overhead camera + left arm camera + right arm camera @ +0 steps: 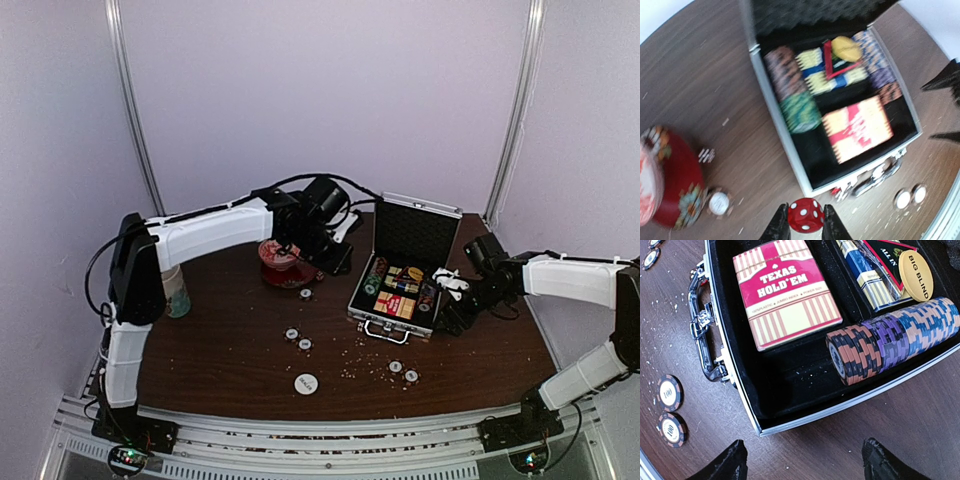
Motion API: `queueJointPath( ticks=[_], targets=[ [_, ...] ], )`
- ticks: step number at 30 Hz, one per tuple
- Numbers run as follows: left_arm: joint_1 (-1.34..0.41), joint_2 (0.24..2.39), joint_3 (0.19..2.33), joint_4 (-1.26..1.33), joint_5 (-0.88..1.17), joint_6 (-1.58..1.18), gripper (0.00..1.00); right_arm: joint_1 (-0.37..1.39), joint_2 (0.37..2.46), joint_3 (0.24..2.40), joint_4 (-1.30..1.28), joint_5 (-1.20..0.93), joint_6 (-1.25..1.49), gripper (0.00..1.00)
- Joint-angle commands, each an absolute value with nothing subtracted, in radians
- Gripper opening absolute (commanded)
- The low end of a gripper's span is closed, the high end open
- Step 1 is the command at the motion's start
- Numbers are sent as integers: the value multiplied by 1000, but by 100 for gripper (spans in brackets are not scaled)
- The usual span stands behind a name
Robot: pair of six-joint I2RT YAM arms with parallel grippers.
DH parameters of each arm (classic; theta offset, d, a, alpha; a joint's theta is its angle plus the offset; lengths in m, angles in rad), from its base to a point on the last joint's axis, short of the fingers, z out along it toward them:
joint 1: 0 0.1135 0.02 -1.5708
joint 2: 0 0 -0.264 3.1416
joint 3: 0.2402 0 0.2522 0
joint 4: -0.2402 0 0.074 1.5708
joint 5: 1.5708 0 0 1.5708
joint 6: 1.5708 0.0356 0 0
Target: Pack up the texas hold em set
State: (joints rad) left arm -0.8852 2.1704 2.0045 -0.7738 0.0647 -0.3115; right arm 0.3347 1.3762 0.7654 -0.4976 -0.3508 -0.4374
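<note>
Dark brown wood worktop (pixel 230 340) takes up most of the shot. The silver briefcase (pixel 418 232) sits right of centre on it, lid tipped up toward the back so the black-lined tray is wide open for loading.

The right tool (pixel 802 460) hangs just off the case edge at the bottom of its own wrist view, fingers spread wide with nothing between them. My guess is it's parked there to steady the case or wait its turn.

Inside, the card box (pixel 785 292) lies flat in its own compartment. The chips (pixel 890 340) stand on edge in a tight row along the slot, which keeps them from rolling around.

Not packed yet:
- the white disc (pixel 306 382), low and central in the top view
- loose chips (pixel 291 334) scattered on the wood left of the case and below it

Smallest bit is the red die (pixel 805 214), pinched between the fingers of the left tool (pixel 805 221) at the bottom centre of the left wrist view. It's over bare wood just outside the case's left wall. I'd say it has to travel over the rim to the empty black pocket before letting go, or it'll bounce off the metal edge.
</note>
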Motion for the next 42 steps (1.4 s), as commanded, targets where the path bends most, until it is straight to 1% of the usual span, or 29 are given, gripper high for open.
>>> queueJointPath(
  ticks=[1,5,11,17,24,29,35,38,42],
  targets=[
    [-897,2281,2105,-618,184,-291,20,328,1353,776,-495,-348,-426,79],
    [-897,2353,2138,-493,250,-316,21,327,1356,775,-494,-347,-426,79],
    [-898,2454,2207,-402,294,-346,22,328,1360,775,-495,-347,-429,79],
    [-897,2546,2297,-388,346,-368,23,328,1362,774,-495,-344,-428,79],
    [-896,2575,2306,-343,337,-393,25,328,1371,776,-497,-345,-428,79],
    [-896,2594,2332,-335,342,-400,30,328,1370,773,-497,-343,-428,79],
    [-896,2535,2310,-338,333,-387,31,328,1368,775,-497,-345,-428,79],
    [-896,2451,2243,-338,305,-357,35,328,1362,781,-505,-349,-431,79],
    [-895,2297,2077,-361,228,-301,43,328,1332,800,-533,-360,-445,79]
  ],
)
